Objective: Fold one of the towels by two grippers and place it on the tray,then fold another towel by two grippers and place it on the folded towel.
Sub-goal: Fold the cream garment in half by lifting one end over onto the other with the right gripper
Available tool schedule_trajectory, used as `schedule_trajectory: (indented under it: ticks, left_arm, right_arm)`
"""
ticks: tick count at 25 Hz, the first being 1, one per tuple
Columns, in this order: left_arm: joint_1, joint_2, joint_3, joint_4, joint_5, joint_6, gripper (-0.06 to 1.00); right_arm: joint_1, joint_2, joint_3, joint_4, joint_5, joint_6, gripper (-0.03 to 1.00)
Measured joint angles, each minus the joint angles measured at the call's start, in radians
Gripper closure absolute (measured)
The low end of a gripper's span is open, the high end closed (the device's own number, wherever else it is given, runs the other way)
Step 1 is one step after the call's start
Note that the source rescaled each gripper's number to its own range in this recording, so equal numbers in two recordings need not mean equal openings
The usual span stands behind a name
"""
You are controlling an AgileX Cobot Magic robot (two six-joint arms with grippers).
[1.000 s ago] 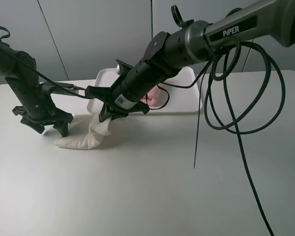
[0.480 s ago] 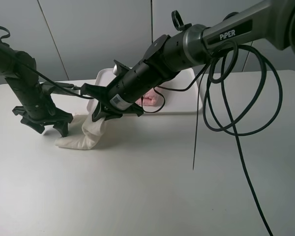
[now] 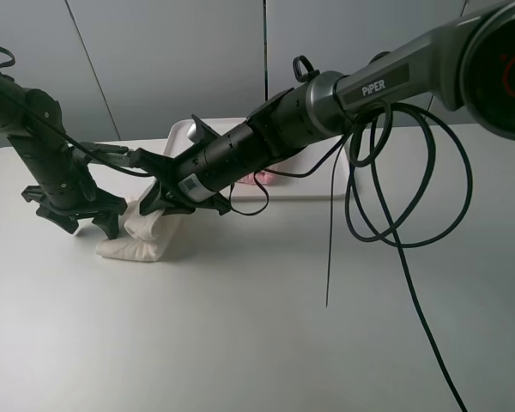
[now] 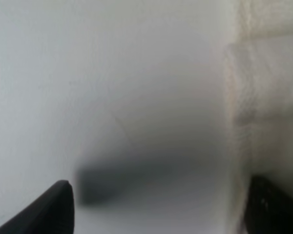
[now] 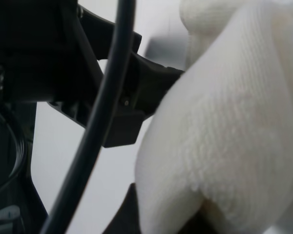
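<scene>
From the exterior high view, the cream towel is seen bunched on the table near the tray's left corner. Its raised edge is pinched by the closed right gripper. The left gripper is spread wide just beside it. The pink towel on the tray is mostly hidden by the right arm.

In the left wrist view, bare table is framed between wide-set fingers.

In the right wrist view, gripped terry is seen beside a black cable.

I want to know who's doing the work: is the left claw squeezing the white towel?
No, the left gripper stands wide open at the edge of the cream towel, clamping nothing.
</scene>
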Motion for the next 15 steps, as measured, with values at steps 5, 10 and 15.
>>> schedule_trajectory:
  ticks: [5, 10, 15]
  left_arm:
    - [0.002, 0.000, 0.000, -0.022, 0.000, 0.027, 0.02]
    - [0.006, 0.000, 0.000, -0.039, -0.001, 0.051, 0.02]
    - [0.008, 0.002, 0.000, -0.049, -0.001, 0.067, 0.02]
  right_arm:
    - [0.019, 0.030, 0.000, 0.060, -0.011, -0.035, 0.92]
    - [0.034, 0.056, 0.000, 0.111, -0.018, -0.069, 0.92]
    - [0.036, 0.065, 0.000, 0.173, -0.052, -0.109, 0.92]
